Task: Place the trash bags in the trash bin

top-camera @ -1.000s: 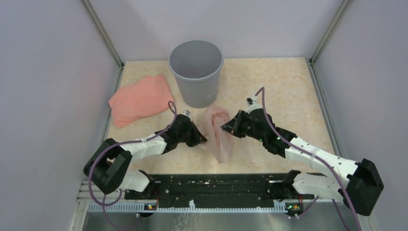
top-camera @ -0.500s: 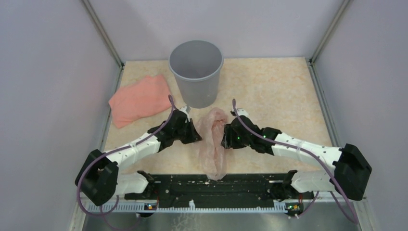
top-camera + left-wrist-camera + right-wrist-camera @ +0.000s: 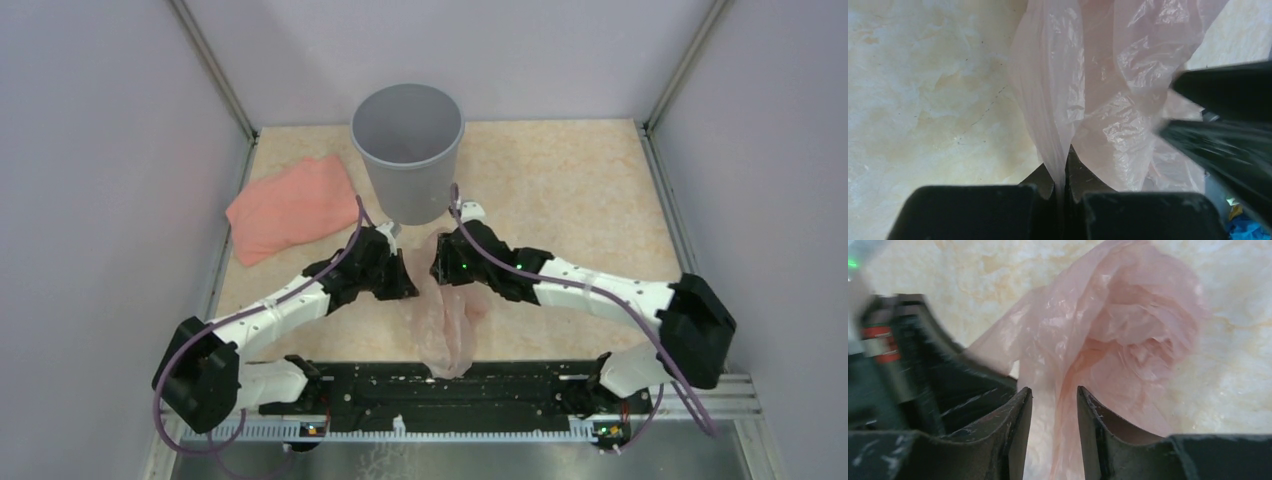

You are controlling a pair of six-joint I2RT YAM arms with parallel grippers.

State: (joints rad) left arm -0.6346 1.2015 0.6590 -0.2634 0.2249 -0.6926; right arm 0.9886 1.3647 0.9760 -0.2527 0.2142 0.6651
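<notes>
The trash bag (image 3: pixel 445 322) is a crinkled pale-pink film, hanging and spreading from between the two grippers towards the near edge. My left gripper (image 3: pixel 406 286) is shut on a fold of the trash bag (image 3: pixel 1098 95), with the film pinched between its fingertips (image 3: pixel 1077 167). My right gripper (image 3: pixel 437 266) is open just right of it, and the trash bag's film (image 3: pixel 1120 340) runs through the gap of the right gripper (image 3: pixel 1054 394) without being pinched. The trash bin (image 3: pixel 407 150), round and grey, stands upright just behind both grippers.
A folded salmon-pink cloth (image 3: pixel 290 206) lies on the table left of the bin. The left gripper's black body (image 3: pixel 923 370) sits close beside the right fingers. Metal posts and pale walls close in the table (image 3: pixel 580 190) on three sides.
The left gripper closed on the bag. The right gripper let go, opened and moved left towards the left gripper. The bag sagged towards the near edge.
</notes>
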